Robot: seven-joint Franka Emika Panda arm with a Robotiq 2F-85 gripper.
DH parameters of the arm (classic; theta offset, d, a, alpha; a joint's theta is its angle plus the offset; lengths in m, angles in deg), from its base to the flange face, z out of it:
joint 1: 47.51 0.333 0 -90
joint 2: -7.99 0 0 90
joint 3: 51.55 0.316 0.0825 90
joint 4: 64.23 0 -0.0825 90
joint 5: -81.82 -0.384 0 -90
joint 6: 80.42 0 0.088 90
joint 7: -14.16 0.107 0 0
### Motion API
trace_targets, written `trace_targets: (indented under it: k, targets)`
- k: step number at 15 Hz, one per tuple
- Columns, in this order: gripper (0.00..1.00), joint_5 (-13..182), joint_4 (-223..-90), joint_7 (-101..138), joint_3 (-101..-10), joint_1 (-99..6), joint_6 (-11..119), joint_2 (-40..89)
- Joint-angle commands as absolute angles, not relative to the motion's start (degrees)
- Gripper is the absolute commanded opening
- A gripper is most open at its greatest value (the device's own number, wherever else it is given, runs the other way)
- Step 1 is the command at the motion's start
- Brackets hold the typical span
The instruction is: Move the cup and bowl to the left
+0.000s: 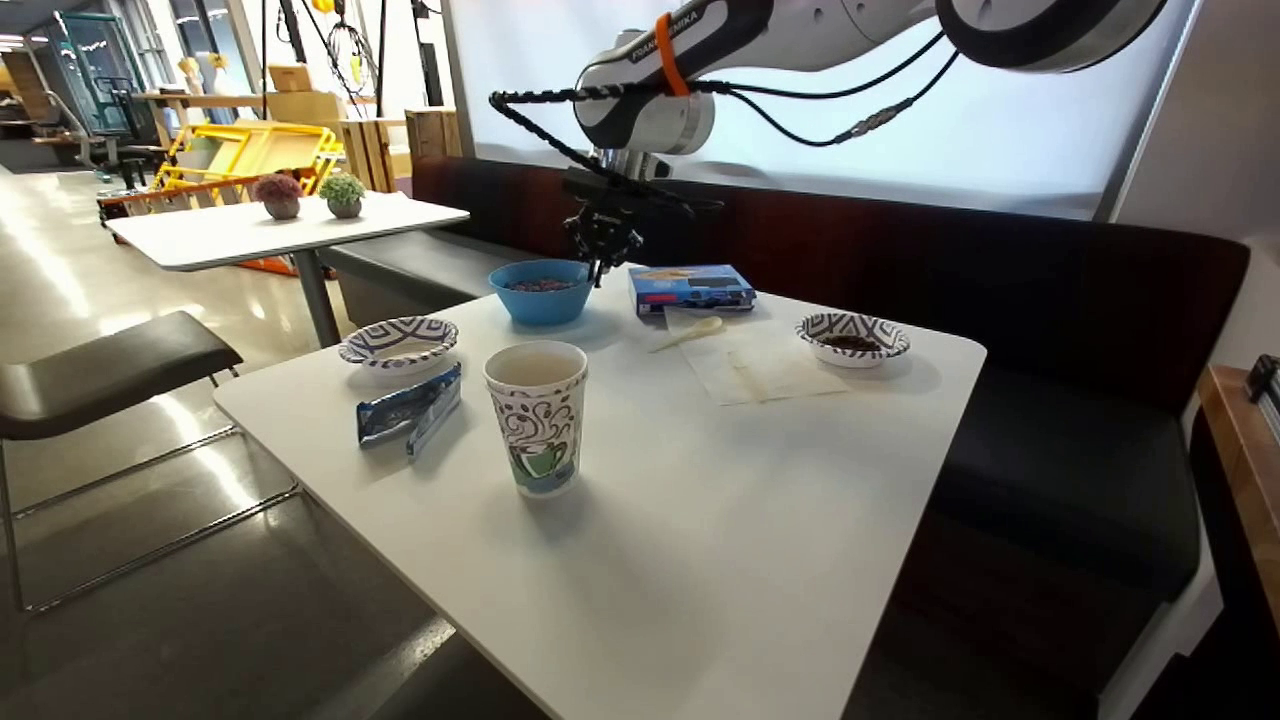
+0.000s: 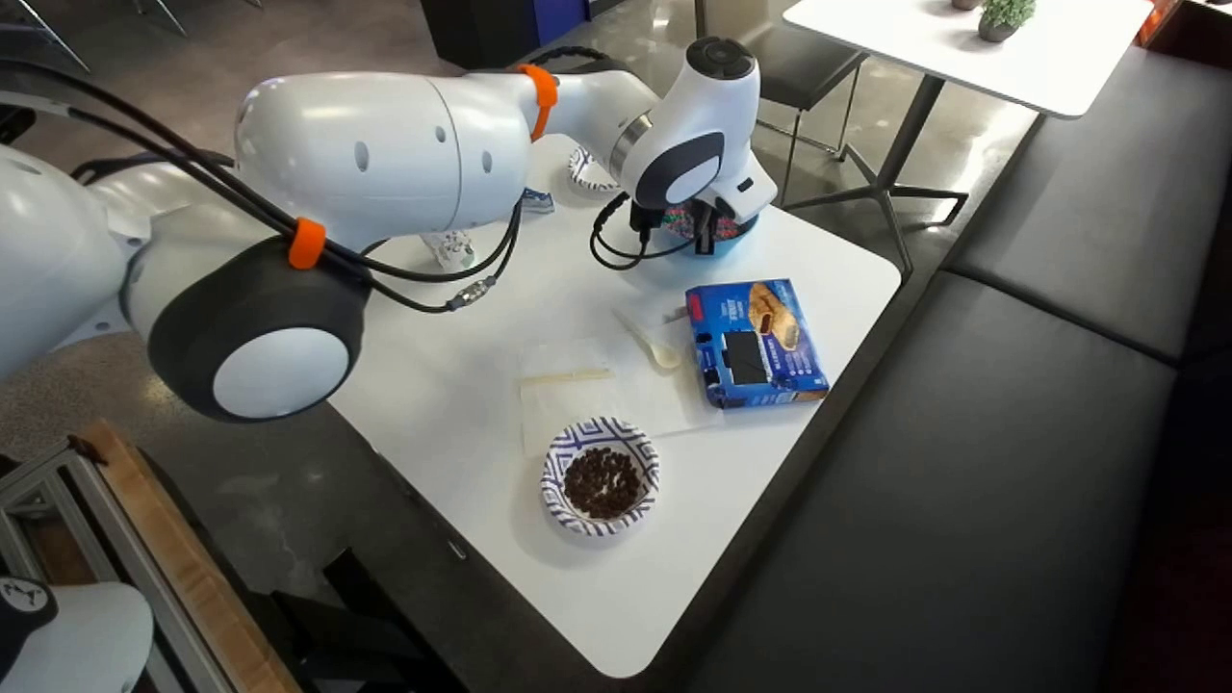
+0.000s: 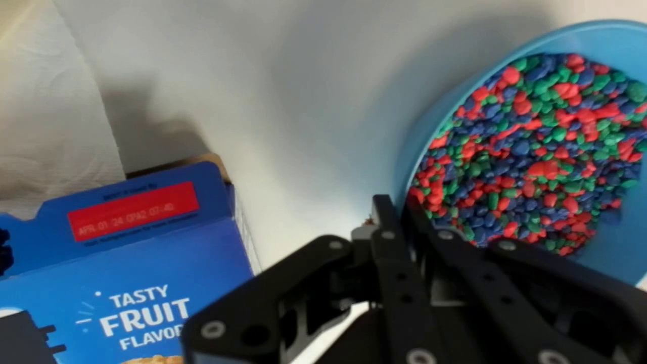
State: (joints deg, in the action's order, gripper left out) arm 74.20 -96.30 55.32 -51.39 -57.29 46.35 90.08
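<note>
One box (image 3: 136,278) reads "TASTY FRUIT" and "APR 01 24"; the gripper (image 3: 399,203) pinches the bowl (image 1: 545,308) by its rim.

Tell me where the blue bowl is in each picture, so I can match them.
In an exterior view: the blue bowl is slightly up and left of centre, blue box to its right.
In an exterior view: the blue bowl is up and right of centre, partly hidden, blue box below.
In the wrist view: the blue bowl is cut off by the right edge, blue box at lower left.
Shared landmark: the blue box.
</note>
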Motion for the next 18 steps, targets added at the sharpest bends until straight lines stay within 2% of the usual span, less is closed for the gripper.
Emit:
trace_targets:
  k: [1,7,18]
  targets:
    - [0.02,73.37,-101.32,43.65,-47.99,-58.96,45.20,88.38]
    - [0.02,74.71,-108.82,29.72,-46.49,-60.95,44.67,84.18]
    - [0.02,75.23,-132.81,6.11,-44.31,-64.55,46.76,70.49]
